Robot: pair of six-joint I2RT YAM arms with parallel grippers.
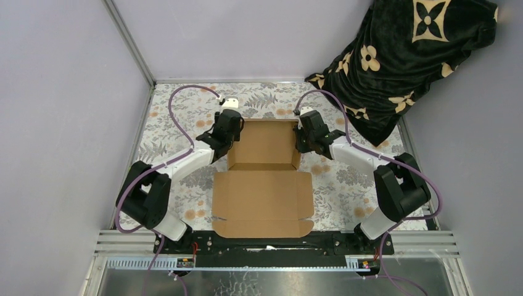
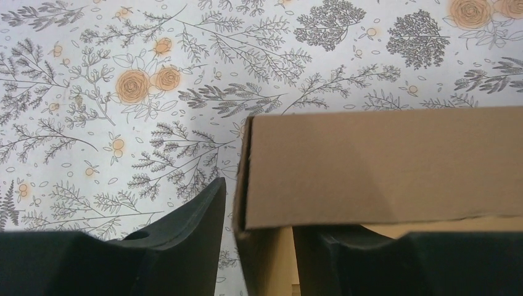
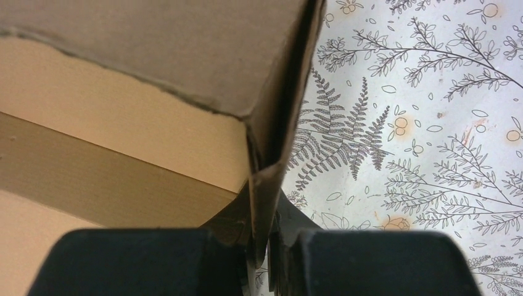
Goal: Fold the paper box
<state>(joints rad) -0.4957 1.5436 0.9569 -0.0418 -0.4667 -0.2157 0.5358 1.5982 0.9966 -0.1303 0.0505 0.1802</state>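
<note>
The box (image 1: 264,185) lay between the pincers, half formed. Its right wall was clamped in the right pincer (image 1: 301,140). Its left wall was straddled, ungripped, by the open left pincer (image 1: 232,137). With that side unheld, the left wall was judged liable to spring flat, skewing the box. Locking tabs and slots could not be made out.

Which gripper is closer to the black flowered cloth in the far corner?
Right. The right gripper has its fingers pinched on the paper box's right wall, on the side nearest the cloth. The left gripper straddles the left wall, with the box between it and the cloth.
</note>
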